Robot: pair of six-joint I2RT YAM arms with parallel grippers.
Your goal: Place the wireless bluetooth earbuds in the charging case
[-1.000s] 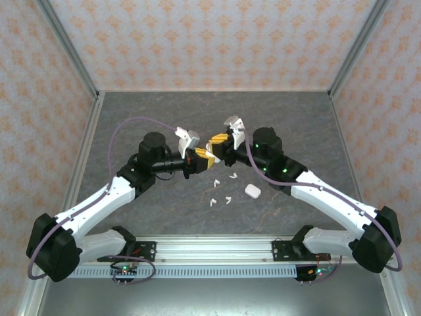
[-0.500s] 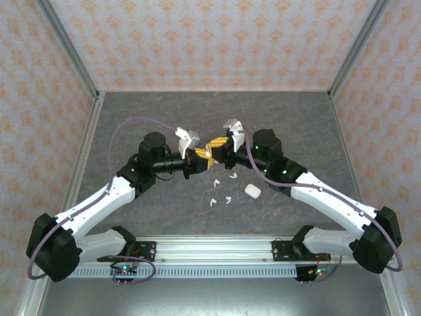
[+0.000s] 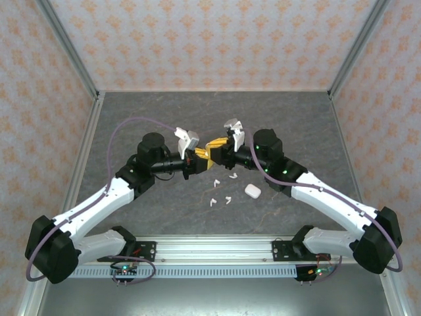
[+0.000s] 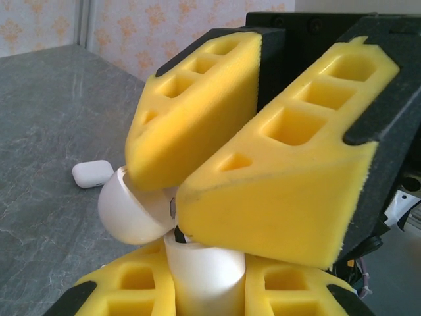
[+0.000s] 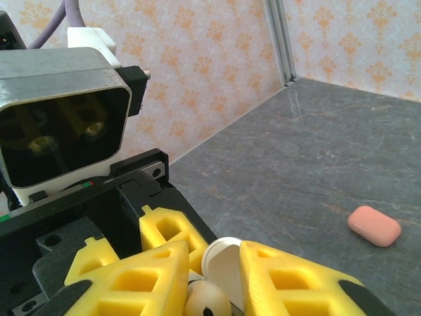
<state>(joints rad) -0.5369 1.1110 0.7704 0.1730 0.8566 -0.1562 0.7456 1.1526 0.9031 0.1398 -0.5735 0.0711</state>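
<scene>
Both grippers meet above the middle of the table. My left gripper (image 3: 198,157) (image 4: 204,286) is shut on a white charging case (image 4: 205,273), held upright with its lid (image 4: 128,214) swung open. My right gripper (image 3: 214,147) (image 5: 214,257) comes down over the case mouth, its yellow fingers (image 4: 283,184) a little apart. Between them sits a white earbud (image 5: 207,303) at the case opening, with a small gap on one side. The case lid (image 5: 227,263) stands just behind the earbud. Several white earbuds (image 3: 216,182) lie loose on the table below.
A second white case (image 3: 252,191) (image 4: 92,173) lies shut on the table to the right of the loose earbuds. A salmon-pink case (image 5: 373,226) rests on the grey table farther off. Patterned walls enclose the table on three sides.
My right gripper has shifted slightly left onto the held case, and its fingers have parted a little around the earbud. The left arm has stayed in place.
</scene>
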